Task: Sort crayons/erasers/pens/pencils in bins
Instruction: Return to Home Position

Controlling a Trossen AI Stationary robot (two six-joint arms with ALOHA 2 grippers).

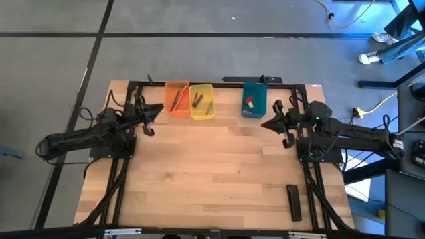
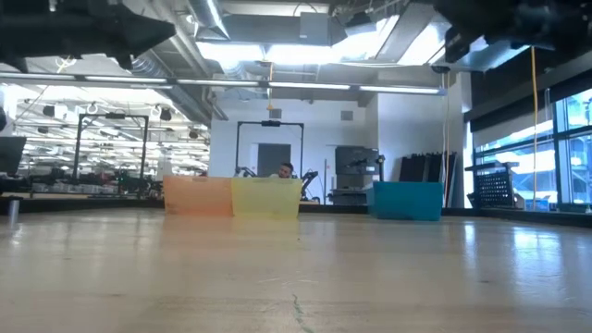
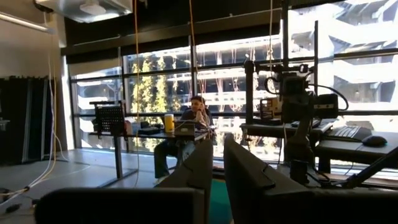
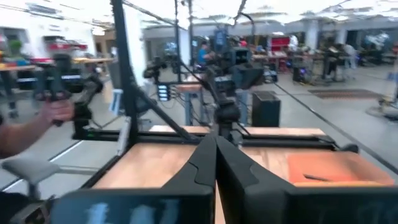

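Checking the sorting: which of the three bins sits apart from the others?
The teal-blue bin; it stands alone nearest the right gripper, while the orange bin and yellow bin sit side by side.

perhaps erasers in the teal bin, red and yellow, too small for certainty from above

My table was pale wood in glued strips, smooth, with a soft sheen when seen low across it. At its far edge, the orange bin and the yellow bin were translucent plastic. The teal bin looked denser and less see-through. My right gripper had matt dark fingers. The black bar at near right looked matt too.
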